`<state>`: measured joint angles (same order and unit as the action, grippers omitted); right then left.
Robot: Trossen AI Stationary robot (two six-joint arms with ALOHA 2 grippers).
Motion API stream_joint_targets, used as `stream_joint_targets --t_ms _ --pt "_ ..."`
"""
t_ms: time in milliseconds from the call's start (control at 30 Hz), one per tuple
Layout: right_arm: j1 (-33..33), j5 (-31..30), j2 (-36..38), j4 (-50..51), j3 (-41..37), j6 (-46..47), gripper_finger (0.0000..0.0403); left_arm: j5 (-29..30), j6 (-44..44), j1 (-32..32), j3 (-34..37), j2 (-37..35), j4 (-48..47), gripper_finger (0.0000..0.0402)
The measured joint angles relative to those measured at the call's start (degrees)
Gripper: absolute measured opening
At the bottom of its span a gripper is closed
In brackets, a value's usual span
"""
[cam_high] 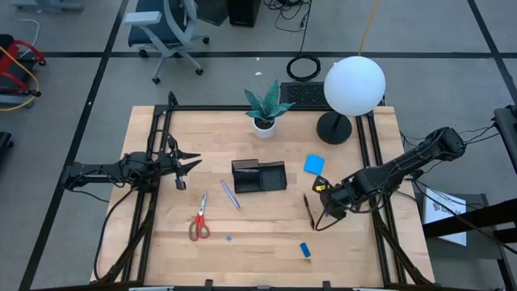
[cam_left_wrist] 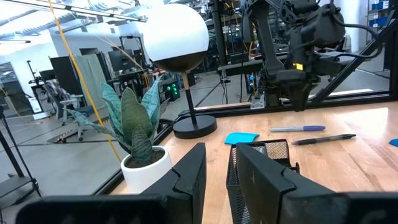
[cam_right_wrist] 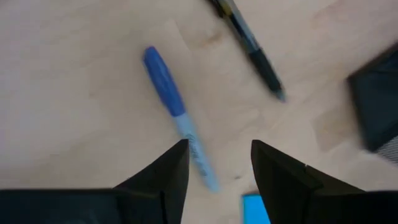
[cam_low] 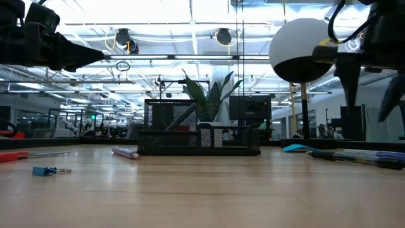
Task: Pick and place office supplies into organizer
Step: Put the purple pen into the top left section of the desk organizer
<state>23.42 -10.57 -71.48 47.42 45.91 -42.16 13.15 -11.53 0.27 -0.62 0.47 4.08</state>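
Observation:
The black mesh organizer sits mid-table, also in the low view. Red-handled scissors, a purple pen and a small blue block lie near it. The blue note pad lies to its right. My right gripper hovers open above a blue marker, with a dark pen beside it; in the low view its fingers hang clear of the table. My left gripper waits open, left of the organizer, raised and pointing level at it.
A potted plant and a white globe lamp with a round black base stand at the table's far edge. Black rails run along both sides of the table. Bare wood lies between the scissors and the blue block.

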Motion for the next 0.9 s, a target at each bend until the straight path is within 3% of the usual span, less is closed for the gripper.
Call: stream_joint_targets --t_ms 400,900 --pt "0.0 0.7 -5.2 -1.7 0.0 -6.4 0.0170 0.0 0.0 0.0 0.0 0.0 0.0 0.0097" --pt "-0.1 5.4 -11.8 -3.9 -3.2 -6.8 0.0168 0.0 0.0 0.0 0.0 0.0 0.0 0.0097"
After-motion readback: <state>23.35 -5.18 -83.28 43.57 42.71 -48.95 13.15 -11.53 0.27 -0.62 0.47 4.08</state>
